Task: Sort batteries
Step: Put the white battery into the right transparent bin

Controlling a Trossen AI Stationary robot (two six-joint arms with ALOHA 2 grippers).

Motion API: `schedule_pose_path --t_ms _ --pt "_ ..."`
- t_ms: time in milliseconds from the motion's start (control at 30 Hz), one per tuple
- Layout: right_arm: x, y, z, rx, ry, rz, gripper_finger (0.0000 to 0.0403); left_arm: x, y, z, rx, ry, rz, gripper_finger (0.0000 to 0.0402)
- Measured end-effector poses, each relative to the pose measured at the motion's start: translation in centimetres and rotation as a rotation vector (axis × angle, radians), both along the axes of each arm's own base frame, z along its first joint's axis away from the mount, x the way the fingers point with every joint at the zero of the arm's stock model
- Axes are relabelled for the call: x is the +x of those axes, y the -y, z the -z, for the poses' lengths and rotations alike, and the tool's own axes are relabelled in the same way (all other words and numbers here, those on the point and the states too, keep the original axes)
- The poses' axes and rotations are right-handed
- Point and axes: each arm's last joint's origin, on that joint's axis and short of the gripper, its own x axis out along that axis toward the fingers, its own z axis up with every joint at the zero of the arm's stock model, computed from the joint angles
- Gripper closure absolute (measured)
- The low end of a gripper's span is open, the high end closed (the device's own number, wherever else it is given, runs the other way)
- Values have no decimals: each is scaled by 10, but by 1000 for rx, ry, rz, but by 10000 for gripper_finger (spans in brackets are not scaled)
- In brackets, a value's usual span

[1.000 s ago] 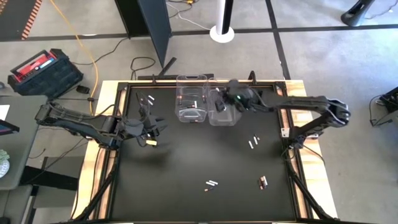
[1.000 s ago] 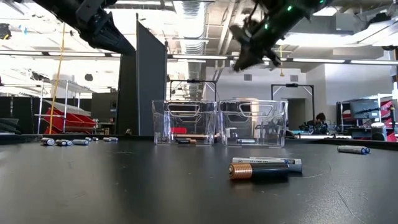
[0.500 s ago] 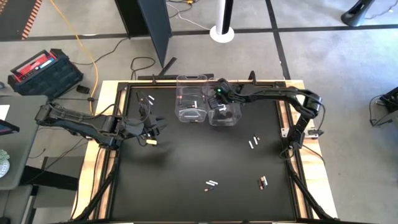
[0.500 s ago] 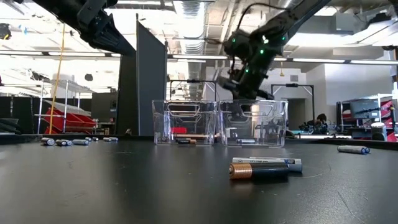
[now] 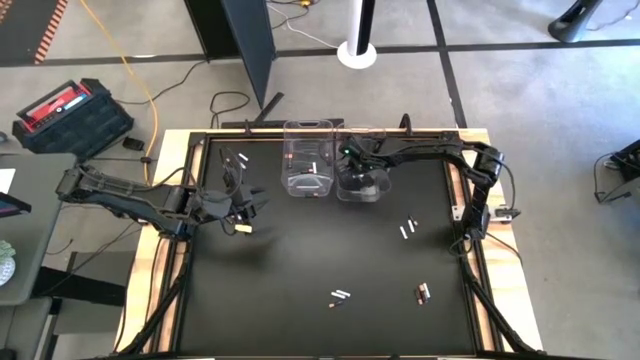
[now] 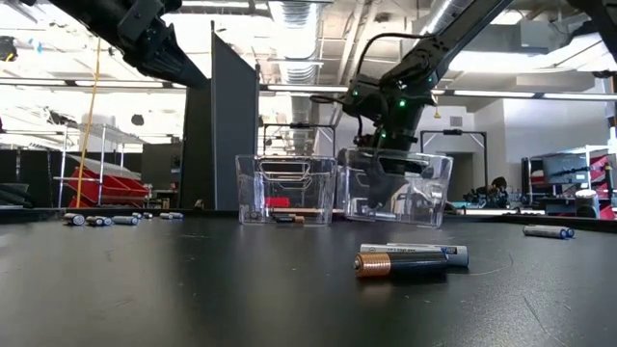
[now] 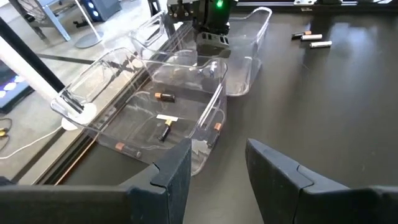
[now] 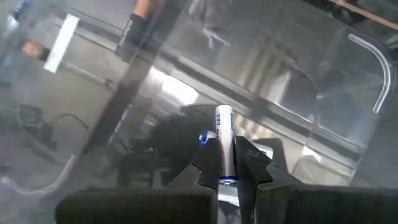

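Note:
My right gripper reaches down inside the right clear bin and is shut on a white AAA battery. In the low view that bin sits tilted, next to the level left bin. The left bin holds dark, copper-ended batteries on its floor. My left gripper hovers open over the table's left part, beside a loose battery. More batteries lie on the mat: a white pair, a pair near the front, and a dark one. My right gripper pinches the white battery between its two fingers, on the battery's rear half. The battery lies along the fingers and its free end sticks out past them. It points down into the bin, lifted clear of the floor.
Several batteries lie at the table's far left, and a few near the far left corner. A dark and a white battery lie near the low camera. Raised wooden edges frame the black mat.
My right gripper has moved from above the right bin toward the table's left and down into that bin, still holding the battery. The right bin, level before, now sits tilted. My left arm has kept still.

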Motion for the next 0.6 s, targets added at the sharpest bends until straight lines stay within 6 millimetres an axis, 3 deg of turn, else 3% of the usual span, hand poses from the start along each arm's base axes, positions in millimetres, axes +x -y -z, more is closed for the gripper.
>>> schedule_pose_path --t_ms 600 --pt "-1 1 -3 1 16 -10 302 0 0 0 0 -1 0 256"
